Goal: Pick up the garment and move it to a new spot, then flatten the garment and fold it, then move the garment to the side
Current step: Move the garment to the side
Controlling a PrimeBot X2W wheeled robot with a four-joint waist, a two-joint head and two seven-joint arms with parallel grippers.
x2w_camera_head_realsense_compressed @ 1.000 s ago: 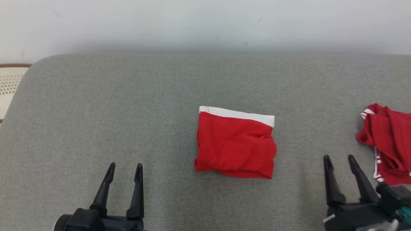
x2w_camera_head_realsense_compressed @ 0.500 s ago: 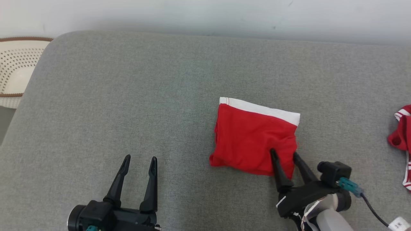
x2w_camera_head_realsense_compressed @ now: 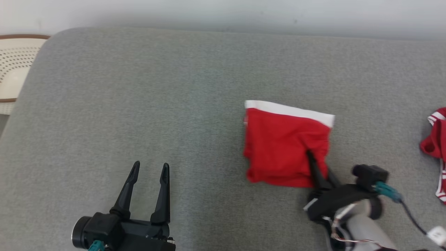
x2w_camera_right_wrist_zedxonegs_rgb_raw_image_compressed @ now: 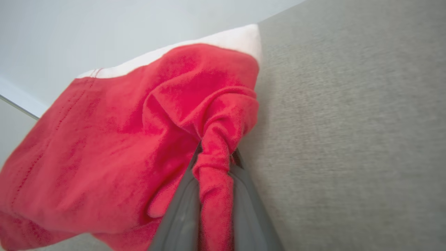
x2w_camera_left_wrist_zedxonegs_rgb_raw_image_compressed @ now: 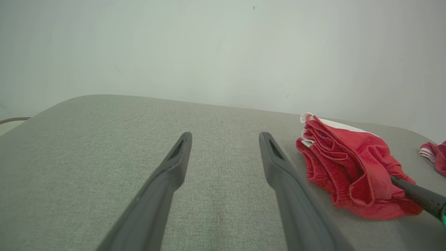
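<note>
The folded red garment with a white waistband lies on the grey cushioned surface, right of centre. My right gripper is shut on a bunched fold at its near right corner; in the right wrist view red cloth is pinched between the fingers. My left gripper stands open over bare cushion at the lower left, well apart from the garment. In the left wrist view the left gripper holds nothing, and the garment lies to its right.
A second red garment with white stripes lies crumpled at the right edge, also seen in the left wrist view. A white perforated basket stands beyond the cushion's left end. A pale wall runs behind.
My right gripper reached onto the garment's near right corner and shut on a fold of it, dragging it slightly right. The head camera shifted. The left gripper stayed open.
</note>
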